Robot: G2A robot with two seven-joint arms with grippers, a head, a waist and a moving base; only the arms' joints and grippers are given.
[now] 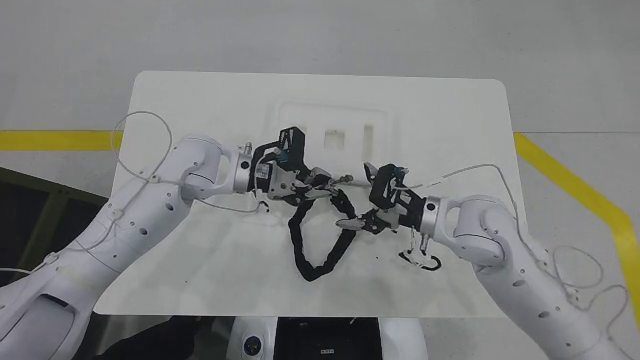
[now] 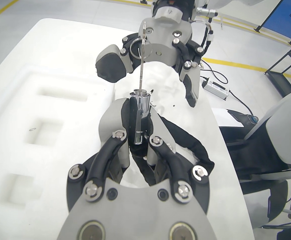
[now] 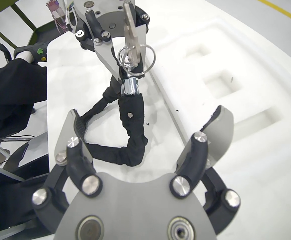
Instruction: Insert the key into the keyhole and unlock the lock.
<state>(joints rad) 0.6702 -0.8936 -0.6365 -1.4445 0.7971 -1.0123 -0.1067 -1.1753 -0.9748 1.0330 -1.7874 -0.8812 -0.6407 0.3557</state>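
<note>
The left gripper (image 2: 139, 116) is clamping the chrome lock cylinder (image 2: 140, 106) above the middle of the table (image 1: 180, 110), and the key (image 3: 130, 38) is standing in the keyhole. The right gripper (image 3: 145, 123) is hanging wide and holding nothing, just right of the key and clear of it.

This looks like a fiddly one. The key is thin, stiff metal and probably slick, so the flat bow is the place to pinch. The loose key ring (image 3: 149, 57) could get between the pads. The cylinder looks hard and rigid. The black fabric-sleeved chain (image 3: 132, 148) is limp and is sagging toward the near edge, so it is giving no resistance to a twist.

The left wrist view is showing the key edge-on, a thin line running into the keyhole. The right wrist view is showing the broad bow and the rings. From the top view, the chain's whole loop is hanging over the table, with a white foam tray (image 1: 330, 130) on the far side.
</note>
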